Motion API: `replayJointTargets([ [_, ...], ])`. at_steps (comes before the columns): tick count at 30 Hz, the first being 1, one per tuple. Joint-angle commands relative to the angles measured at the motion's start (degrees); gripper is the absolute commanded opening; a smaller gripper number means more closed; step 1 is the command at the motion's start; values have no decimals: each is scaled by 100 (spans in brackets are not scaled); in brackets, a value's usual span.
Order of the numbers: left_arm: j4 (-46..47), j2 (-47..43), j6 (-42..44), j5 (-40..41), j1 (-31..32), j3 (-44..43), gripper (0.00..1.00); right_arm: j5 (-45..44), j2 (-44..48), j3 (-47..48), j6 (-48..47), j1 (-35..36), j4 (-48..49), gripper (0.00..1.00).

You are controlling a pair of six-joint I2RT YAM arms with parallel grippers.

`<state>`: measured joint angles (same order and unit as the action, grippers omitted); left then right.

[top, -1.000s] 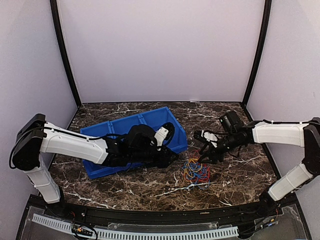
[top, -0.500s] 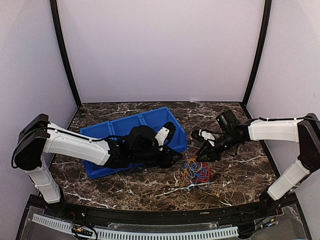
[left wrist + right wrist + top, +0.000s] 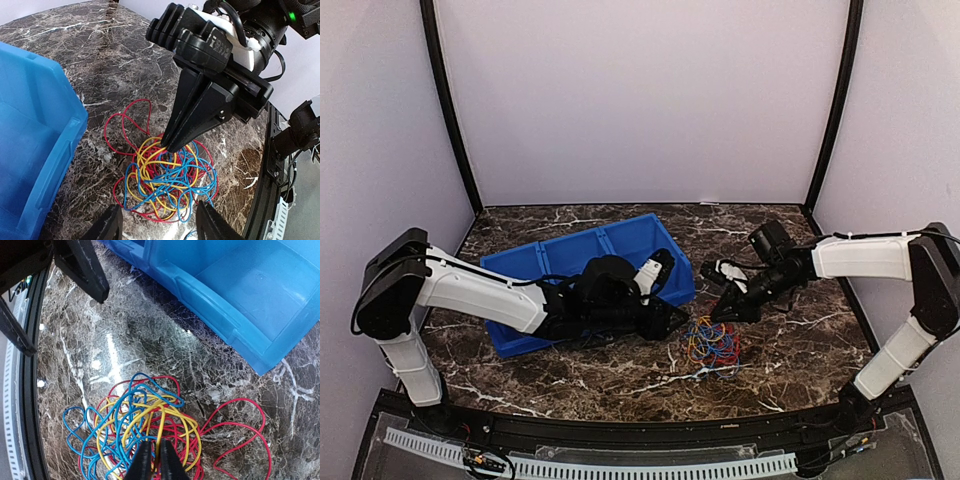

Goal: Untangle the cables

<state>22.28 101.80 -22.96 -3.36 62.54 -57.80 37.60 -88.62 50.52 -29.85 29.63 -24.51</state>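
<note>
Task barely begun, going by how things lie. The cables [image 3: 712, 343] sit in one clump on the table [image 3: 620, 380], just off the near corner of the blue bin [image 3: 550, 262], between the two arms. Red, blue and yellow wires are all woven through each other in the clump: no colour has been pulled free and nothing is laid aside on its own. A few red strands of it spill out toward the bin side, but they run back into the same knot. As far as can be seen no wire lies in the bin, though the left arm hides part of it in the top view.

Right gripper [image 3: 167, 146] is down in the top of the clump with its fingers pressed nearly together. In its own wrist view a yellow strand runs into the narrow gap, so it looks pinched onto the cables, most likely that yellow wire; can't fully confirm the bite, the tips are at the frame edge.

Left gripper [image 3: 675, 322] is on the bin side of the clump, low over the table, fingers about half open and holding nothing, not touching the wires.

Done: at most a first grip on one strand. Left: draw that strand out while the rest is held down, then do the same for each other colour until every wire lies apart from the rest, so essentially the whole job remains
</note>
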Motion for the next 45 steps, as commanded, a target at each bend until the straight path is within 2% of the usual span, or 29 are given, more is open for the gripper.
replayJointTargets([
  [1, 319, 63, -17, -101, 24, -56, 52, 149, 80, 189, -83, -15, -90, 2],
  [2, 388, 95, -14, -103, 22, -69, 53, 156, 126, 226, -107, -12, -147, 0],
  [13, 1399, 362, 112, -543, 78, -161, 53, 611, 1022, 545, -374, 42, -901, 0],
  [19, 1837, 409, 307, -739, 102, -132, 50, 757, 962, 782, -664, 52, -1352, 0],
  [24, 1815, 467, 404, -744, 122, -181, 34, 776, 934, 828, -665, 47, -1396, 0],
  [31, 1679, 580, 385, -600, 120, -236, 25, 809, 965, 742, -605, 52, -1277, 0],
  [39, 1707, 736, 353, -695, 122, -365, 5, 792, 1021, 694, -571, 50, -1245, 0],
  [45, 1751, 723, 272, -583, 118, -313, 0, 667, 1109, 546, -474, 45, -1076, 2],
])
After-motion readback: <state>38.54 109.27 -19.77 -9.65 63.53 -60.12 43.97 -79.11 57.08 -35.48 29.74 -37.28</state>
